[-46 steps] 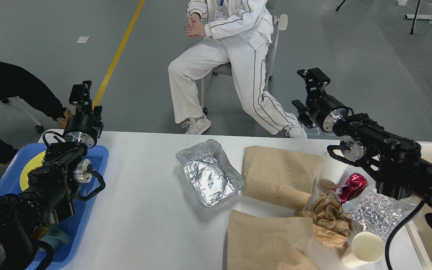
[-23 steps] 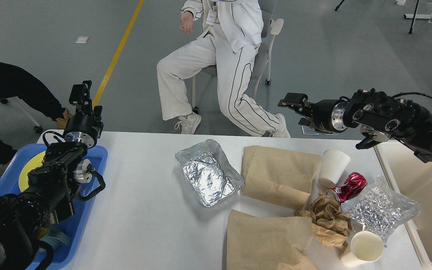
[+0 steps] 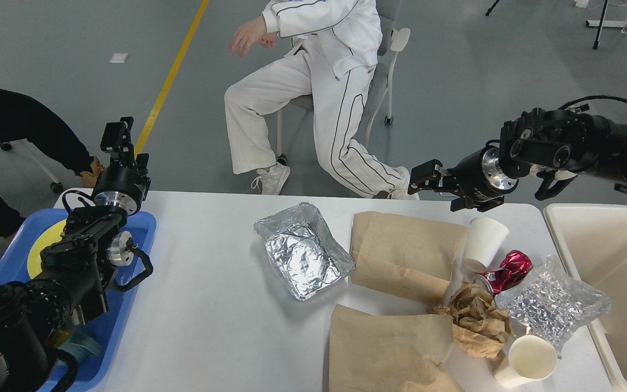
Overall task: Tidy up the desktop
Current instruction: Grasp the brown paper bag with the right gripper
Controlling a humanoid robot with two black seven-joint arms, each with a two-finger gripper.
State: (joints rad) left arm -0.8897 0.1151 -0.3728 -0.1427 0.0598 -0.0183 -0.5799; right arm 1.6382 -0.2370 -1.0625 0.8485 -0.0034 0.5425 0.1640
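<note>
The desktop [image 3: 210,305] is a wide white tabletop littered on its right half. A crumpled foil tray [image 3: 303,250] lies near the middle. Right of it are two brown paper bags [image 3: 406,253] [image 3: 389,348], a tipped white paper cup [image 3: 485,242], a crushed red can [image 3: 506,269], crumpled brown paper [image 3: 477,318], a clear plastic bag [image 3: 550,305] and a second white cup [image 3: 531,359]. My right gripper [image 3: 421,177] points left just above the far table edge, above the upper bag. My left gripper [image 3: 117,136] points forward over the blue tray. Each gripper's fingers can be told apart.
A blue tray [image 3: 142,228] holding a yellow plate sits at the left end under my left arm. A beige bin [image 3: 607,256] stands at the right end. A person in white sits on a chair [image 3: 395,65] beyond the table, another in black at far left.
My right arm has lowered its gripper a little, and it now points left, lower at the far edge. The seated person shifted. Left arm unchanged.
</note>
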